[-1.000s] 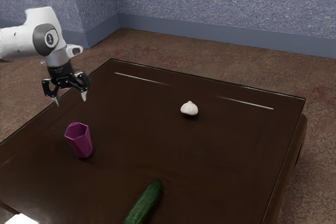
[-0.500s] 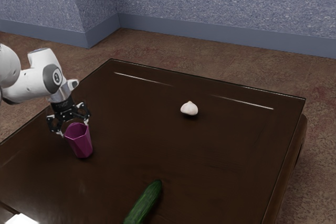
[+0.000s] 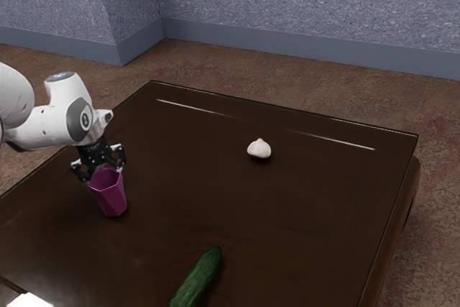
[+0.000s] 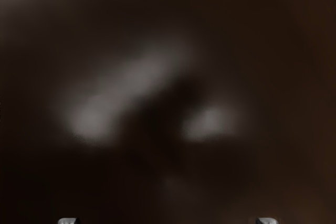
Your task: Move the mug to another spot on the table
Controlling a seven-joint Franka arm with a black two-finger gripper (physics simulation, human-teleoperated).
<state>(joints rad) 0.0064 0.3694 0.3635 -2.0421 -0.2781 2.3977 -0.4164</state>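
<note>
Low at purple mug [image 3: 109,195] rim with gripper [image 3: 99,170] spread wide, empty; likely lining up rim grasp.

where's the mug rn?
Exterior view: the purple mug stands upright on the table at the view's left, just below the hand; the cucumber lies nearer the camera, to its right.

I can read no text, number or brand anywhere here. The grey round cap [image 3: 79,120] on my arm's joint carries a small pale mark, too small to tell as a letter or sign. The purple mug [image 3: 108,193] has plain sides.
</note>
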